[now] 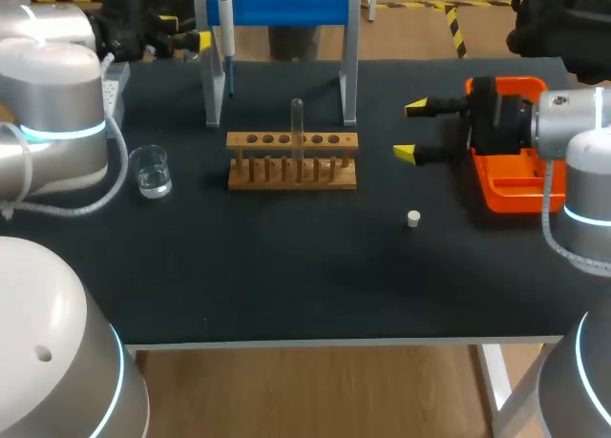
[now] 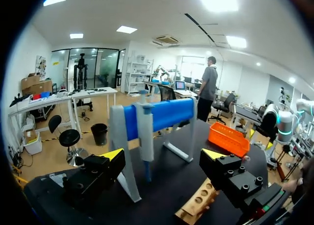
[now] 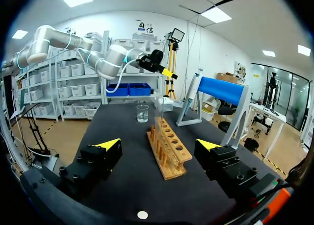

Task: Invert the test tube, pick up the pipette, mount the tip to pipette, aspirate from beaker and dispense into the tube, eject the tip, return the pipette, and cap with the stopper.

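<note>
Head view: the test tube (image 1: 298, 123) stands upright in one of the middle holes of the wooden rack (image 1: 292, 158), the only tube in it. The rack sits on the dark table (image 1: 286, 276). Just behind the rack stands the stand (image 1: 286, 4) with a blue crossbar, and the pipette (image 1: 225, 23) hangs from the bar's left end, behind the rack's left end. The beaker (image 1: 151, 171), clear glass, stands to the left of the rack, near it but apart. The white stopper (image 1: 413, 219) lies on the table to the right of the rack and nearer the robot, touching nothing. The orange tray (image 1: 506, 185) lies well to the right of the rack.

The right gripper (image 1: 410, 130) hangs between the rack and the tray, its fingers spread wide and pointed at the rack's right end, holding nothing. The left gripper (image 1: 186, 30) is behind and left of the rack, beside the stand's left leg. In the left wrist view its fingers are likewise spread and bare, with the pipette ahead of them, untouched
</note>
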Robot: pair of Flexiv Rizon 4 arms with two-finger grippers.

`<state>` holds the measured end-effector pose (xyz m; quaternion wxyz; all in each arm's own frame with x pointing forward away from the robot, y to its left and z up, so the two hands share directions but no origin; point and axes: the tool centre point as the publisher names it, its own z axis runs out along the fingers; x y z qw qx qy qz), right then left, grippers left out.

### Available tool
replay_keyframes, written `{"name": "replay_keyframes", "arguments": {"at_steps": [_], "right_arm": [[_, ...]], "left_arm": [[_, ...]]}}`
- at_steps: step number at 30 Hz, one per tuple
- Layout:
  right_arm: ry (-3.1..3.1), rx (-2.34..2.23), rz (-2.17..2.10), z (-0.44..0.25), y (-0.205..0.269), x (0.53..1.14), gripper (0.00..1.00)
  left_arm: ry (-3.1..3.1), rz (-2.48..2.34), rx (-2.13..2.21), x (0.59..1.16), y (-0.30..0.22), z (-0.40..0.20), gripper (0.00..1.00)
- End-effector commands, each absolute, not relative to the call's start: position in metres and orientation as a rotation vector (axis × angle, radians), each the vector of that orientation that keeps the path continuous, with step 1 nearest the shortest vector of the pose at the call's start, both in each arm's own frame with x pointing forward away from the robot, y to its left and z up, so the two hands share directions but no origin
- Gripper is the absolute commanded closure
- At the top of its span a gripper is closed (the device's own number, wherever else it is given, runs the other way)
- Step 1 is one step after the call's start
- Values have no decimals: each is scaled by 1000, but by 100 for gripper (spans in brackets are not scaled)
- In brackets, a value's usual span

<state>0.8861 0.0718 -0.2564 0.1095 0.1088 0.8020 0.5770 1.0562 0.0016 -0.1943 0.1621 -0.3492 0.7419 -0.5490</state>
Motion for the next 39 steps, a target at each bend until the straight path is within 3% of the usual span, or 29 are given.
{"name": "replay_keyframes", "arguments": {"at_steps": [1,19,39], "right_arm": [[2358,320,1695,-256,72,886,0],[2358,320,1695,-256,72,886,0],[2372,238,1743,-253,82,888,0]], "left_arm": [[2056,-1605,-961,1004,-7,-206,0],[2056,-1757,-675,906,-50,-251,0],[2068,-1696,-698,901,-51,-254,0]]}}
